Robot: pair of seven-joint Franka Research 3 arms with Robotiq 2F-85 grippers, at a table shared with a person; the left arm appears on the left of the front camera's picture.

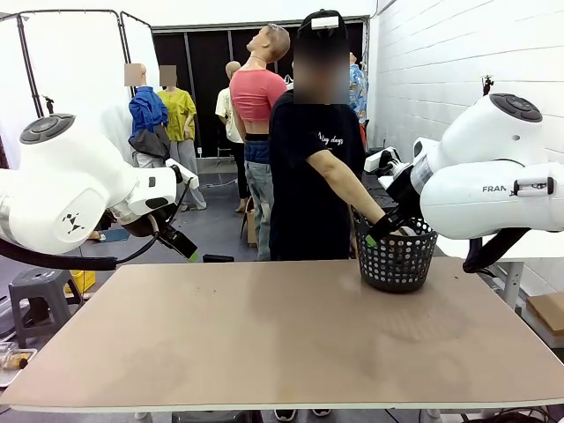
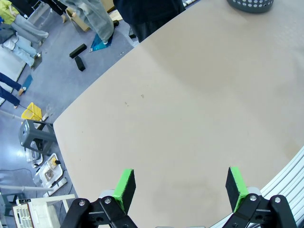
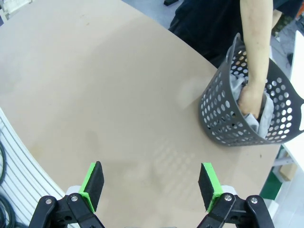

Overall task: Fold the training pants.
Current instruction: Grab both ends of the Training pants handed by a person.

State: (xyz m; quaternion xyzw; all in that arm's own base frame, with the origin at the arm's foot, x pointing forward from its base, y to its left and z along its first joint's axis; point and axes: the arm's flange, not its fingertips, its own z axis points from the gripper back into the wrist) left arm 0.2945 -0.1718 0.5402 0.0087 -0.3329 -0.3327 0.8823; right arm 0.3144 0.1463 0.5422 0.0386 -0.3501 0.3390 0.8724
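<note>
Step in hand looked like set-up; no fold was started. The pants (image 3: 265,110) sat bunched inside the basket (image 3: 223,118), not on the worktop (image 1: 264,335). The person's arm (image 3: 256,52) reached down into the basket, fingers on the grey fabric. Your left hand (image 2: 179,184) hung open and empty over bare worktop, well apart from the basket. Your right hand (image 3: 151,183) was open and empty too, nearer the basket, on your side of it. Next move, as I judged it: you needed the pants out of the basket and spread flat beside it. Then you needed both hands down at the waistband and a leg end, pinching one fabric layer cleanly.
</note>
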